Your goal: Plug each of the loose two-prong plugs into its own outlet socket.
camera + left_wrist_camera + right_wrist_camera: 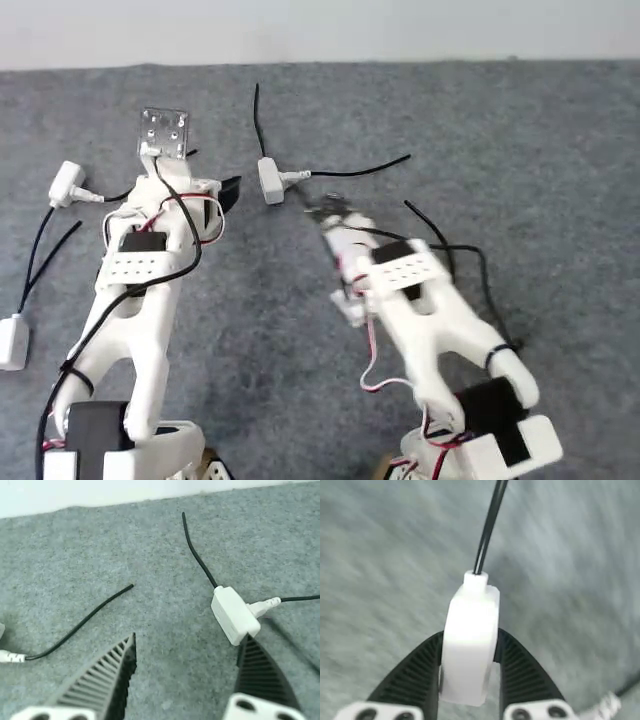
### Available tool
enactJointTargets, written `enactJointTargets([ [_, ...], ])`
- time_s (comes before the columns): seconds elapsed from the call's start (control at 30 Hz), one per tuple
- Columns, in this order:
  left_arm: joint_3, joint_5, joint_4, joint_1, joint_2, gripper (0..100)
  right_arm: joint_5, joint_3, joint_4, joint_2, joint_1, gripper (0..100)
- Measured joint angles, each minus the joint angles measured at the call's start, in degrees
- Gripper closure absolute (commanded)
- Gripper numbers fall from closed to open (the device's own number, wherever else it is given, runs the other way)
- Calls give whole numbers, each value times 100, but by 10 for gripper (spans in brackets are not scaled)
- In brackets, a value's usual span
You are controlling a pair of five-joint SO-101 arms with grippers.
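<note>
Grey bench (520,150): a felt-like surface that carries both arms and the loose cords.
Left gripper (189,640): its fingers are spread wide and hold nothing; it hangs over the bench left of centre in the upper part of the high view.
Outlet block (234,615): white, lying on the bench just beside one left fingertip. A black cord leaves its far end, and a small white connector (262,606) with its own cord meets its side.
Right gripper (470,636): its fingers are clamped on a white outlet block, and the block's black cord (490,525) leads away from the fingers.
Plug: white, lying at the upper left of the high view, well apart from the outlet block.
Another block (12,340): white, at the left edge of the high view.
</note>
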Motion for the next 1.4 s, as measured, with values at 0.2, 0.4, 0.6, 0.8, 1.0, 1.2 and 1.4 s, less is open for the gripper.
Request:
enactJointTargets([
  [0.2, 132, 0, -246, -18, 0, 691, 176, -457, -70, 9, -1178, 985],
  [0.4, 132, 0, -255, -18, 0, 691, 246, -492, -229, 9, -1371, 768],
  [0.6, 132, 0, -255, -18, 0, 691, 299, -492, 378, 9, -905, 691],
  [0.8, 141, 0, -255, -18, 0, 691, 299, -580, 633, 9, -396, 691],
  [1.0, 141, 0, -255, -18, 0, 691, 440, -633, 1327, -264, 703, 691],
  [1.2, 141, 0, -255, -18, 0, 691, 659, -396, 1433, -404, 2207, 691],
  [1.4, 141, 0, -255, -18, 0, 691, 185, -26, 1433, -431, 2813, 691],
])
